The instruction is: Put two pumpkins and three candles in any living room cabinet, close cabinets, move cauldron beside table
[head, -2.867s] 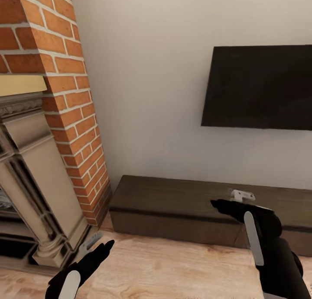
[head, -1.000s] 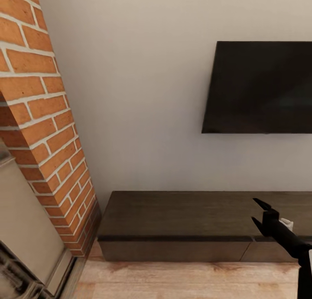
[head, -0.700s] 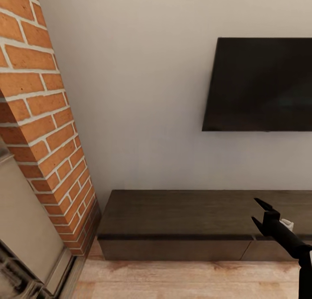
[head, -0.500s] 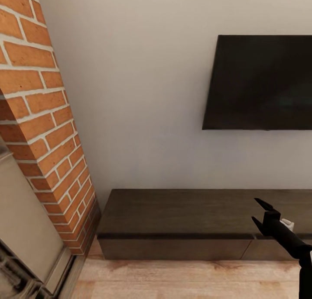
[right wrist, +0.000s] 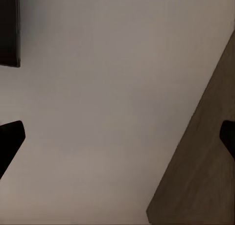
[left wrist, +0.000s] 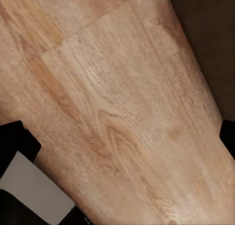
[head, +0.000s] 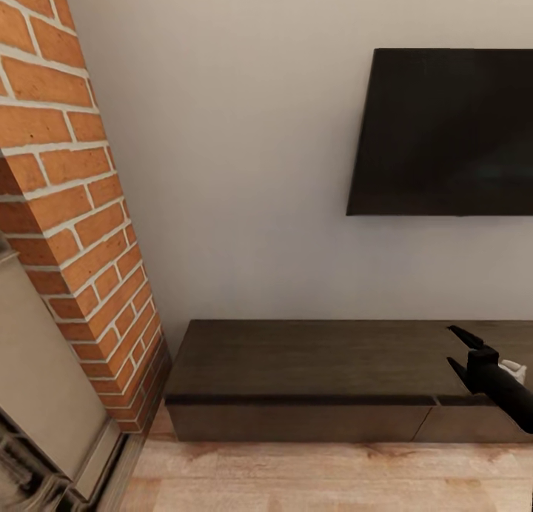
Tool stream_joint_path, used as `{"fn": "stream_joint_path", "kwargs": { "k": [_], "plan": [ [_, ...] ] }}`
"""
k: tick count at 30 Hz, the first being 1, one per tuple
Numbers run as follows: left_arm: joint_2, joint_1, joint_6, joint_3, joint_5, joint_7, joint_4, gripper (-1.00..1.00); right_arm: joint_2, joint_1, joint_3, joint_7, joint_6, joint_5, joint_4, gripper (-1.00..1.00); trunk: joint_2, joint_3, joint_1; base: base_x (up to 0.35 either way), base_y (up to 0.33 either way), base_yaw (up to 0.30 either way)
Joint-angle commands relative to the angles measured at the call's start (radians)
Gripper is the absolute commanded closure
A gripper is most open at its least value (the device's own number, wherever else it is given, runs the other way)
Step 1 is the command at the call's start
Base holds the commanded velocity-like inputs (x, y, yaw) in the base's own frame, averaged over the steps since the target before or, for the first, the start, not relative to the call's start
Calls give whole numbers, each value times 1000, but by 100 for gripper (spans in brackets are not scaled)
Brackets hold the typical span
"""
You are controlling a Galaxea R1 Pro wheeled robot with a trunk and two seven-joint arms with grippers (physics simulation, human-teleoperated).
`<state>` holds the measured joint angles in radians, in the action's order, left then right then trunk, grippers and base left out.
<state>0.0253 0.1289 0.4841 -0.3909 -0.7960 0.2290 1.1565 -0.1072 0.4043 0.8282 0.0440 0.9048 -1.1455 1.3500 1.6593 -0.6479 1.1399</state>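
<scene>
While the long, low dark wood cabinet (head: 311, 378) runs along the wall with its fronts shut, the right end effector (head: 465, 351), fingers spread and empty, hovers over its right stretch, the nearer arm.

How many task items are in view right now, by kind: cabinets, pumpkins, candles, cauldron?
cabinet: 1, fronts closed as far as visible
pumpkins: 0
candles: 0
cauldron: 0
total: 1
A small white piece shows behind the right gripper; it is part of the arm, not an object on the cabinet top.
</scene>
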Motion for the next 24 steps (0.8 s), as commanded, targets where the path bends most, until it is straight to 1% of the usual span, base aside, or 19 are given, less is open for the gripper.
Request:
{"fn": "stream_joint_path", "kwargs": {
  "k": [1, 3, 4, 5, 7, 8, 10, 11, 12, 15, 17, 20, 21, 24],
  "plan": [
    [1, 0, 3, 2, -10, 10, -1, -100, 14, -5, 3, -20, 15, 3, 30, -100, 8, -4, 4, 0, 0, 0],
    [2, 0, 0, 0, -9, 12, -12, -100, 33, -11, 4, -48, 20, 4, 58, -100, 22, -10, 12, 0, 0, 0],
    [2, -1, -1, -1, -11, 13, -31, -100, 48, -16, 6, -82, 22, 5, 80, -100, 29, -13, 15, 0, 0, 0],
    [3, -3, -3, -2, -12, 14, -49, -100, 57, -19, 8, -123, 25, 3, 93, -100, 36, -17, 19, 0, 0, 0],
    [2, -5, -5, -2, -13, 13, -61, -100, 62, -21, 7, -159, 28, -3, 104, -100, 50, -23, 27, 0, 0, -12],
    [-2, -7, -8, -3, -16, 12, -73, -100, 67, -23, 5, -191, 29, -20, 125, -100, 57, -25, 31, 0, 0, -99],
    [-4, -8, -10, -3, -18, 11, -80, -100, 67, -24, 6, -209, 25, -32, 138, -100, 71, -30, 38, 0, 0, -141],
    [-4, -8, -10, -3, -18, 10, -82, -100, 67, -24, 7, -214, 24, -34, 138, -100, 78, -33, 42, 0, 0, -152],
    [0, -9, -12, 3, -14, 8, -75, -100, 75, -20, 2, -227, 14, -37, 62, -100, 85, -36, 46, 0, 0, -22],
    [2, -9, -12, 6, -11, 11, -64, -100, 69, -15, -8, -222, 12, -46, -30, -100, 106, -45, 58, 0, 0, -11],
    [2, -9, -12, 6, -12, 11, -62, -100, 66, -12, -11, -219, 6, -49, -66, -100, 120, -51, 65, 0, 0, -5],
    [3, -9, -12, 7, -12, 11, -60, -100, 64, -10, -13, -209, 0, -51, -87, -100, 141, -60, 77, 0, 0, -2],
    [3, -9, -12, 8, -12, 11, -59, -100, 64, -10, -13, -199, -1, -51, -93, -100, 148, -64, 81, 0, 0, -2],
    [4, -9, -13, 10, -10, 11, -52, -100, 63, -10, -14, -131, -8, -48, -126, -100, 169, -73, 92, 0, 0, 0]
  ]
}}
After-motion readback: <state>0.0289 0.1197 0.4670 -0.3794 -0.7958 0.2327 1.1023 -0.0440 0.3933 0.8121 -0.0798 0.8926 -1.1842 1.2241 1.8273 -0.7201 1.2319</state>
